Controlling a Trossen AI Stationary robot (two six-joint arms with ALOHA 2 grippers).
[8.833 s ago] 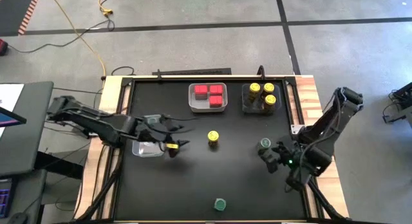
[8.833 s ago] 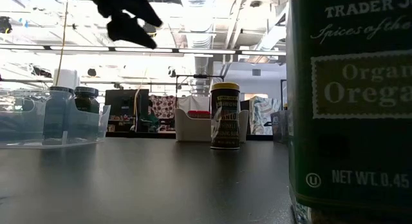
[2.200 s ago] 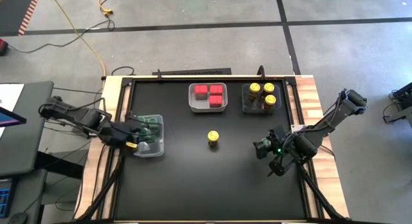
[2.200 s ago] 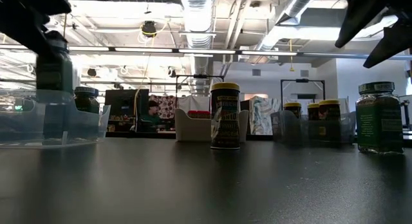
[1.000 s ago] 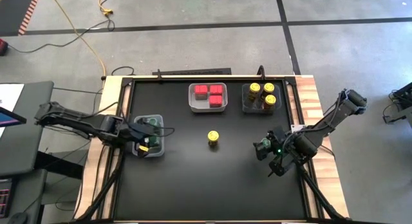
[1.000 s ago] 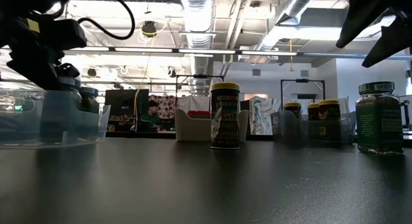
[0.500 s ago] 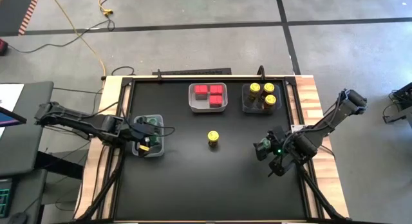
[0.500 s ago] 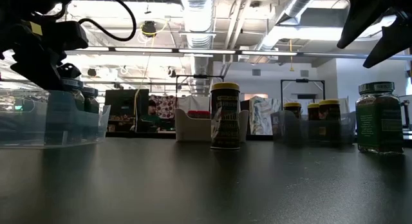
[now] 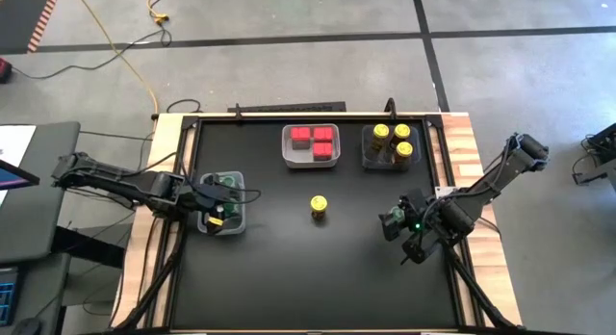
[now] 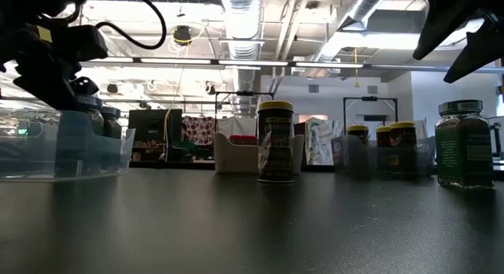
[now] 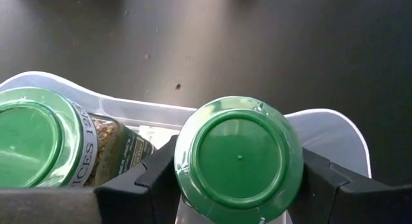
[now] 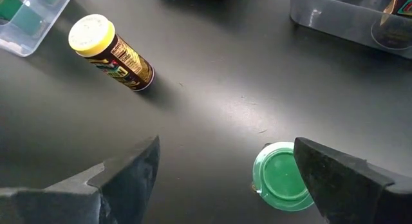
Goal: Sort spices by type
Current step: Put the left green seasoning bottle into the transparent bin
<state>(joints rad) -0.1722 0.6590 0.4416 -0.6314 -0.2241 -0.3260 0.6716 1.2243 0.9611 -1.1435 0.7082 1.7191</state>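
A clear tray (image 9: 237, 219) at the table's left holds three green-lidded jars. My left gripper (image 9: 216, 208) hangs over it, its fingers close on either side of one jar (image 11: 239, 156), which stands on the tray floor beside the other jars (image 11: 32, 147). My right gripper (image 12: 225, 179) is open and hovers above a green-lidded jar (image 12: 282, 179) that stands on the table at the right (image 9: 396, 218). One yellow-lidded jar (image 9: 319, 206) stands alone mid-table. My left gripper comes down from above, one finger (image 11: 151, 176) at each side of the green-lidded jar just under its lid (image 11: 193, 185). The lid hides the place where fingers and jar meet, so I cannot tell whether they touch.
At the far edge a tray (image 9: 311, 161) holds red square-topped boxes, and the tray (image 9: 368, 152) beside it holds yellow-lidded jars. Bare black table lies between the lone yellow jar and the near edge.
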